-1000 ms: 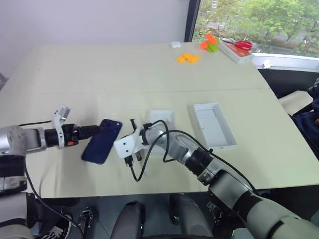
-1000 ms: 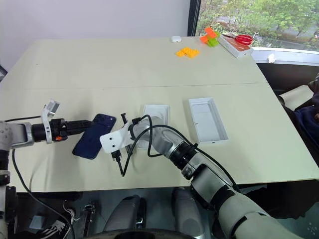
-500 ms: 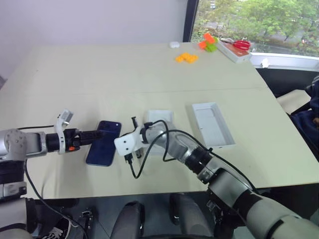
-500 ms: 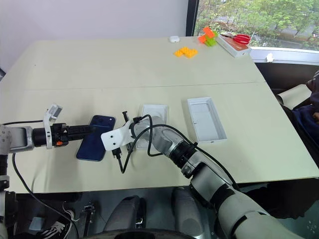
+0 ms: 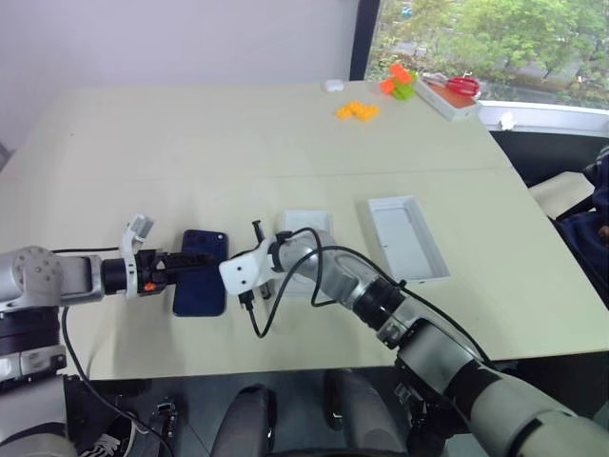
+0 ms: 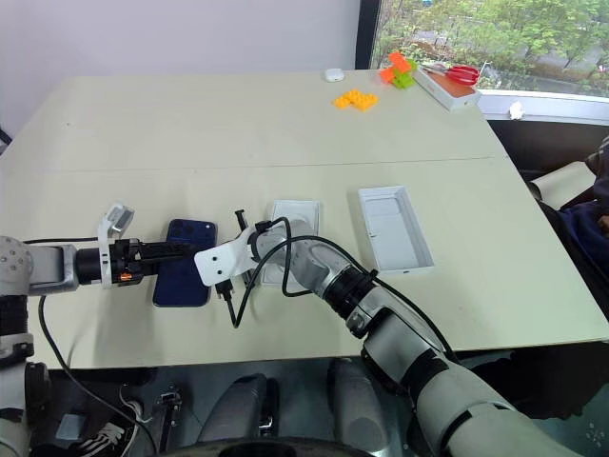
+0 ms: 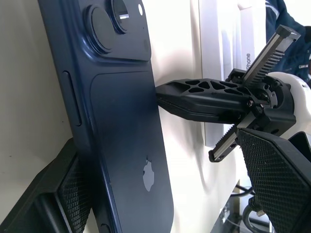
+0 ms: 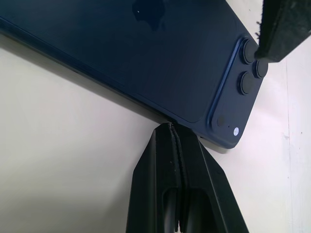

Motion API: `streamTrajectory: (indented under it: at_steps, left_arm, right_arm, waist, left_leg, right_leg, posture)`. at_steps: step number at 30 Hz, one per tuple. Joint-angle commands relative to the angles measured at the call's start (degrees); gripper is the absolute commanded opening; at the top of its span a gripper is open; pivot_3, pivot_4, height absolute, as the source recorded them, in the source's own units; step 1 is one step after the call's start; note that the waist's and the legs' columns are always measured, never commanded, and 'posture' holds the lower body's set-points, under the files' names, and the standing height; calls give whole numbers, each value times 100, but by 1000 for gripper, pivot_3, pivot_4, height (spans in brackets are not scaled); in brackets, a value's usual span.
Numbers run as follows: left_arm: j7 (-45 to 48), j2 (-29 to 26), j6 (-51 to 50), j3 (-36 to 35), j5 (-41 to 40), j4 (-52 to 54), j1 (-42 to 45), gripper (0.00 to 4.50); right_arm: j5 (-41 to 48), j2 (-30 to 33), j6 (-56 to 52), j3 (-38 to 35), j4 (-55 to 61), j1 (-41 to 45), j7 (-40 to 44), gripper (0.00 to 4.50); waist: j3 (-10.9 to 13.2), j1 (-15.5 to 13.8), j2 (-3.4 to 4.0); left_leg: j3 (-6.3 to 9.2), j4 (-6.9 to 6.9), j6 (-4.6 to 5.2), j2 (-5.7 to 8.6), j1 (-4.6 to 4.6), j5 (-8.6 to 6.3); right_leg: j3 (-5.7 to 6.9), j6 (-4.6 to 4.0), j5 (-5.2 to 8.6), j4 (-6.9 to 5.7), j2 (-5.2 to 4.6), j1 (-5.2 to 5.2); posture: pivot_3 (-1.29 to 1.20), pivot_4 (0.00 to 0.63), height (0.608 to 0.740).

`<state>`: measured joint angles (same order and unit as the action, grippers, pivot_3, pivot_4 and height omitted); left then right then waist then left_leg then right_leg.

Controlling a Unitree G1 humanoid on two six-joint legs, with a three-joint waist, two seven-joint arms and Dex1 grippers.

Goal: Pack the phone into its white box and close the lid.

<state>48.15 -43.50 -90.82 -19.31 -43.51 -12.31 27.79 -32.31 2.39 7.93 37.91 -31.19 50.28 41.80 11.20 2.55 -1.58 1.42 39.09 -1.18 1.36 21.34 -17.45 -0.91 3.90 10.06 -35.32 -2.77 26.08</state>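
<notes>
Phone point(image 5: 201, 284) lies flat on the tabletop, glossy back up, close to the near edge and left of centre, its camera cluster at the far end. My left gripper point(image 5: 184, 268) straddles it with the fingers spread wide: one finger point(image 7: 58, 194) sits at the phone's left long edge, the other point(image 7: 277, 170) stands off past the right side, so I am around the phone rather than squeezing it. My right gripper point(image 6: 237, 223) comes in from the other side, its two fingers point(image 8: 177, 189) pressed together with nothing between them, the shut tip right at the phone's right long edge near the camera end; from the right wrist view I cannot tell if it truly touches.

Just beyond my right gripper lies a white box part point(image 5: 306, 231) with lettering on its side, partly hidden by my arm and cable. Further right, well apart from the phone, a shallow white tray point(image 5: 407, 238) lies open side up.

Over at the far right corner: orange blocks point(image 5: 358, 110), orange and green pieces point(image 5: 400, 82), a long white tray point(image 5: 447, 99) with red scissors point(image 5: 463, 86) on it.
</notes>
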Motion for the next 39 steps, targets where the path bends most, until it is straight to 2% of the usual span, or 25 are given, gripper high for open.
streamTrajectory:
  at_steps: [1,4,11,19,23,26,27,29,31,35,37,39]
  left_arm:
    - [-154,152,-52,50,-19,-8,-122,4500]
    - [-221,179,-39,22,1,-89,-150,3650]
    - [-263,195,-102,-30,-95,-83,-246,137]
    - [-275,191,-118,-185,-213,-246,-322,53]
    - [-148,42,19,-457,-271,-573,-206,53]
    - [-153,11,168,-482,-282,-520,-254,53]
    - [-214,48,303,-555,-266,-459,-241,0]
    - [-345,178,264,-766,-388,-277,-93,0]
    - [-477,297,142,-891,-490,-123,-1,0]
    - [-1071,769,-168,-1039,-1071,238,368,0]
    - [-1366,892,-168,-1052,-1407,318,411,0]
    - [-1883,1246,-168,-1073,-1808,378,616,0]
  right_arm:
    - [113,-25,77,-88,66,96,-35,42]
    - [99,-8,107,-86,63,107,-54,0]
    - [120,-4,102,-120,91,98,-63,0]
    - [169,32,85,-171,150,113,-34,0]
    - [1785,-432,-1391,-1139,1228,-154,841,0]
    - [2395,-552,-2227,-1577,1854,-144,1022,0]
    - [2801,-608,-2804,-1919,2148,-46,1056,553]
    - [3583,-561,-3907,-2603,2730,86,1104,1360]
    - [3888,-344,-4351,-2787,3084,69,1159,2349]
    - [4212,1057,-4411,-3072,3740,-648,1743,4356]
    - [4448,1451,-4397,-3152,3906,-891,1875,4437]
    - [4499,2078,-3862,-3257,4024,-1450,2227,4437]
  waist:
    - [0,-3,0]
    - [0,-4,0]
    - [-1,0,-2]
    - [-1,8,-1]
    - [0,15,-1]
    - [0,3,0]
    - [0,1,0]
    - [1,-15,0]
    - [1,-52,1]
    - [-2,-213,-4]
    - [-1,-176,-3]
    - [2,-146,2]
  left_leg:
    - [0,0,0,0,0,0]
    - [1,0,-1,1,0,1]
    - [3,-1,-3,0,5,1]
    - [4,-5,-6,-3,3,3]
    - [6,-6,-6,-6,8,3]
    - [7,-6,-7,-15,9,3]
    - [9,-6,-7,-16,9,3]
    - [11,-6,-8,-17,10,4]
    - [14,-5,-8,-17,15,4]
    - [20,-5,-4,-3,19,1]
    - [21,-5,8,6,21,-5]
    - [2,-6,16,11,23,-10]
  right_leg:
    - [0,0,0,0,0,0]
    - [1,0,0,0,-1,-1]
    - [1,-1,0,1,0,6]
    - [1,-5,-3,1,4,8]
    - [2,-5,-3,1,4,12]
    - [2,-12,-8,1,5,18]
    - [4,-13,-8,0,4,17]
    - [6,-17,-11,0,2,19]
    - [11,-19,-12,4,-5,18]
    - [26,-18,-12,23,-12,4]
    - [31,-17,-11,36,-19,-8]
    - [15,-15,-12,33,-36,6]
  posture:
    - [0,150,740]
    - [0,150,740]
    - [0,150,740]
    - [0,150,740]
    - [0,150,740]
    - [0,150,740]
    - [0,150,740]
    - [0,150,740]
    - [0,150,740]
    - [0,150,740]
    - [0,150,740]
    - [0,150,740]
